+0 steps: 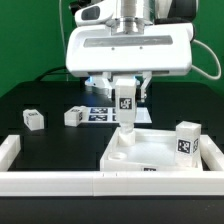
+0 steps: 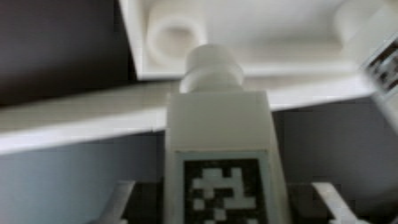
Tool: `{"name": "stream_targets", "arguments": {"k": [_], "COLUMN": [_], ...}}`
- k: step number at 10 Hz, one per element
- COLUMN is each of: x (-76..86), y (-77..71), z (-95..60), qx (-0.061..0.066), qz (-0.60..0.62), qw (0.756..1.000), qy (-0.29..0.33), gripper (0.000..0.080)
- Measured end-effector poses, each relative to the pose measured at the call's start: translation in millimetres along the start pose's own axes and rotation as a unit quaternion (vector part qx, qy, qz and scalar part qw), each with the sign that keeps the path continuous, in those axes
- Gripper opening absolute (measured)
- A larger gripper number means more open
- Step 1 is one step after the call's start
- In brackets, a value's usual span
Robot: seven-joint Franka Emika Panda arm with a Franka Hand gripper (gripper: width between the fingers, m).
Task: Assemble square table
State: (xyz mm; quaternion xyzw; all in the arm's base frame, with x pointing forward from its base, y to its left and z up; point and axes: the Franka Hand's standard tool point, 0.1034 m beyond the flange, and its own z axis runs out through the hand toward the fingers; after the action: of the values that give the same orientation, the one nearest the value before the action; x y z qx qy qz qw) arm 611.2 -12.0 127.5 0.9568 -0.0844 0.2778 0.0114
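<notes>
White plastic slab (image 1: 150, 152) lies at the exterior view's near right, inside the U-shaped rail (image 1: 50, 180). The gripper (image 1: 126, 102) grasps a leg (image 1: 127, 120) upright by the slab's near-left socket. A second leg (image 1: 187, 140) stands on the slab's right. A third leg (image 1: 33, 118) and a fourth leg (image 1: 72, 116) lie left, near the marker board (image 1: 100, 113).

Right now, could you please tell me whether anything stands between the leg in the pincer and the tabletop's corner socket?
Nothing visible does: the leg in the pincer points toward the open socket; a second leg stands apart on the tabletop.
</notes>
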Motion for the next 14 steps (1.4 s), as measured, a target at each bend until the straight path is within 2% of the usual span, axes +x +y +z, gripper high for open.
{"name": "stream_targets", "arguments": {"k": [1,4,6,7,13,14], "x": [3.0,-20.8,-40.7,-43.9,-39.3,-42.5], "y": [3.3,2.1,-0.2,-1.6,3.1,3.2], "z": [4.5,24.6,25.1,24.3,29.5,32.8], "qx": [-0.001,-0.005,-0.005,-0.006,-0.010,-0.010], "qz": [0.000,-0.008,-0.006,-0.004,-0.008,-0.009], "qw": [1.000,1.000,1.000,1.000,1.000,1.000], "qy": [0.003,0.007,0.002,0.003,0.010,0.004], "gripper": [0.0287,0.0287,0.0287,0.0287,0.0287,0.0287]}}
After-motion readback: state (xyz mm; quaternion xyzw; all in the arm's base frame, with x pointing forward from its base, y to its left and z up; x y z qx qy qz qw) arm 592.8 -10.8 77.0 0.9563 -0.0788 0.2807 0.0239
